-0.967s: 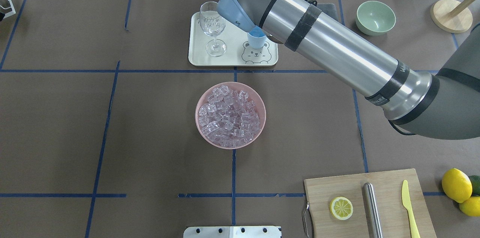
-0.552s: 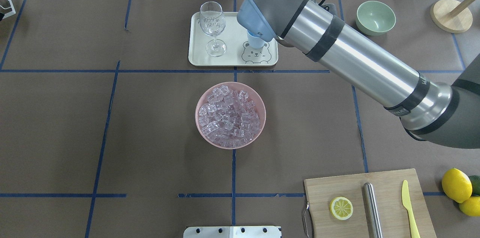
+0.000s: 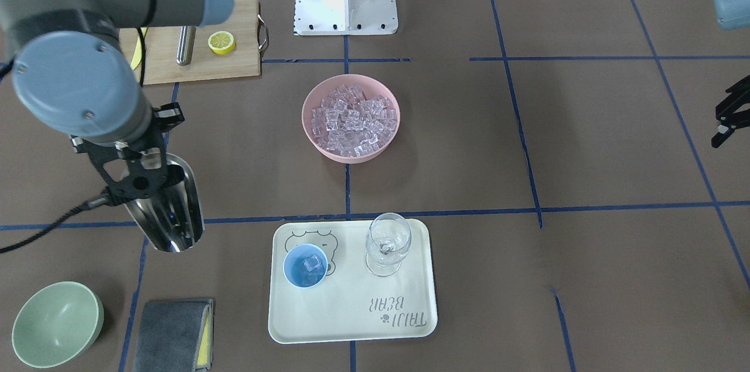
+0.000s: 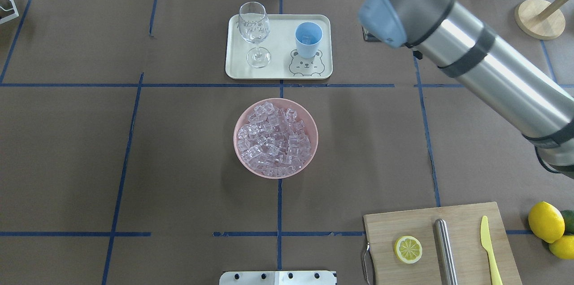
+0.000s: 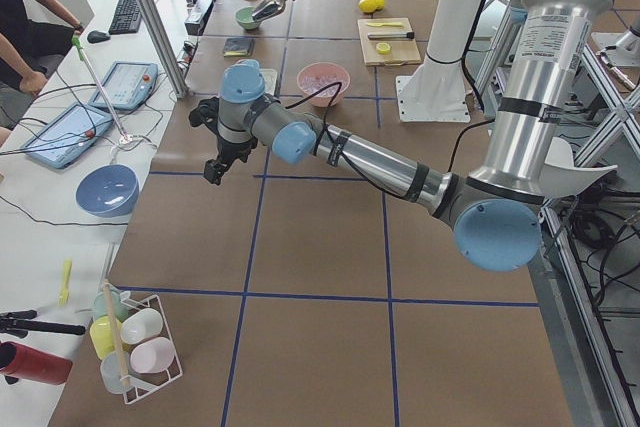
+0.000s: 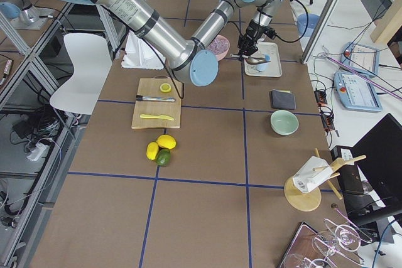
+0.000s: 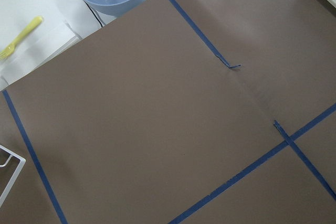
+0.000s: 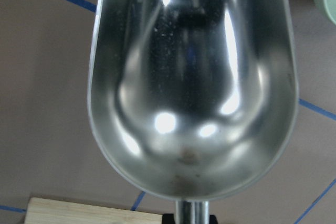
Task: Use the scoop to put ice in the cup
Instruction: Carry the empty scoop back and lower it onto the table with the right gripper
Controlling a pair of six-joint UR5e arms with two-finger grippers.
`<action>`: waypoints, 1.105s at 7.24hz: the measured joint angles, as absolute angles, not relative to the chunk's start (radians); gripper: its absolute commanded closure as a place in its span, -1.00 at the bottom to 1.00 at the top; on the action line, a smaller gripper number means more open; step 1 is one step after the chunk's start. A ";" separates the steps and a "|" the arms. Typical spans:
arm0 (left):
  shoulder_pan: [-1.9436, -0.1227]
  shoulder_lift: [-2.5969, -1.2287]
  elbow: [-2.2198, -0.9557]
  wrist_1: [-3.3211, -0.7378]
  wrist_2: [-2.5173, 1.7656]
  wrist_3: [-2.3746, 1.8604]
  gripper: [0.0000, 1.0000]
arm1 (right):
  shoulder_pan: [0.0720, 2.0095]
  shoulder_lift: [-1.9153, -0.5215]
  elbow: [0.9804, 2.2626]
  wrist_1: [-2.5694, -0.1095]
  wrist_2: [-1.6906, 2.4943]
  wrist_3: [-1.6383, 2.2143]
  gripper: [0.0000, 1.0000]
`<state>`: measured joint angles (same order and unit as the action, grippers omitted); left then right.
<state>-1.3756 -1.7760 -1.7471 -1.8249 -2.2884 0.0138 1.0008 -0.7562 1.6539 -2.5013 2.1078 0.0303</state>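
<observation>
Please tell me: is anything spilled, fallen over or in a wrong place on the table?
Nothing stands out. The cup and glass stand upright on the tray, ice lies in the cup, and I see no loose cubes beside it or beside the pink bowl. The scoop in the right pincer is empty.

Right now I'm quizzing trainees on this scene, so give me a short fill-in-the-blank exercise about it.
1. The scoop, gripped by the right tool, is ____ of ice.
2. The cup stands on the ____, beside the stemmed glass.
3. Most of the ice sits in the ____ bowl.
Missing words: empty; tray; pink.
</observation>
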 measured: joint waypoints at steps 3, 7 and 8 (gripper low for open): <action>-1.378 -1.771 -1.738 -1.822 -2.288 0.014 -1.00 | 1.065 -1.023 1.885 -2.428 2.099 0.038 1.00; -1.378 -1.765 -1.734 -1.818 -2.288 0.012 -1.00 | 1.064 -1.421 2.033 -2.032 2.121 0.287 1.00; -1.378 -1.765 -1.734 -1.818 -2.287 0.012 -1.00 | 1.052 -1.499 2.033 -1.908 2.148 0.382 1.00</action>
<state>-1.3778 -1.7651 -1.7339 -1.8179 -2.2874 0.0123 1.0523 -1.4995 2.0326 -1.9085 2.1481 0.3820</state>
